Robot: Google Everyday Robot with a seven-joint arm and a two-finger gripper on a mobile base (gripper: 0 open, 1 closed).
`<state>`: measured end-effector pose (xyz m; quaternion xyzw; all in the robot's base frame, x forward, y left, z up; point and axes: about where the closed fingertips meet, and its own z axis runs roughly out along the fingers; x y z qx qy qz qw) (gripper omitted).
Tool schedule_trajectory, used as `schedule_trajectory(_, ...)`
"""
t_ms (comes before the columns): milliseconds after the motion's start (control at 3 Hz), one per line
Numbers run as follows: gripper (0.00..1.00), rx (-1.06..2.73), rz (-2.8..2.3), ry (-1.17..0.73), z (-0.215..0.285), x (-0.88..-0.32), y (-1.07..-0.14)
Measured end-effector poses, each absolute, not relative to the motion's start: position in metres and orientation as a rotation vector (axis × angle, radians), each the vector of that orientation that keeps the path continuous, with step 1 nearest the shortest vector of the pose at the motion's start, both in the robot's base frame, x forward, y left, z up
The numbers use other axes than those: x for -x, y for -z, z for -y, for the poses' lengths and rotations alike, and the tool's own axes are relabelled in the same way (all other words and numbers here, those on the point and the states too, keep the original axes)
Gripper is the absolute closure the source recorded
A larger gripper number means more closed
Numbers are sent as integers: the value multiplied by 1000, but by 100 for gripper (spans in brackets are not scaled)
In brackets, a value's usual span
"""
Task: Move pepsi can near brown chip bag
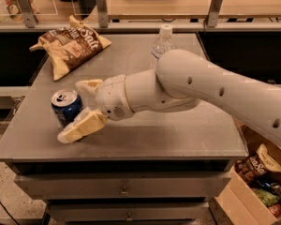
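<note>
My pincer spread apart, straddling upright pepsi can near worktop front-left edge | smooth bare grey surface between can and crinkled brown chip bag | clear water bottle behind my arm

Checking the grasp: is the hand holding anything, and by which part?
Nothing looks held yet: the open hand straddles the pepsi can, one finger on either side.
</note>
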<state>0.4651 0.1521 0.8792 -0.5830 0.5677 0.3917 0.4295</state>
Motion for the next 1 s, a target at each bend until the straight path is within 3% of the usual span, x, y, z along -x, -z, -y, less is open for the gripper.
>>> schedule_trajectory(1000,87,1481,-1382,-990,-167,-460,-887)
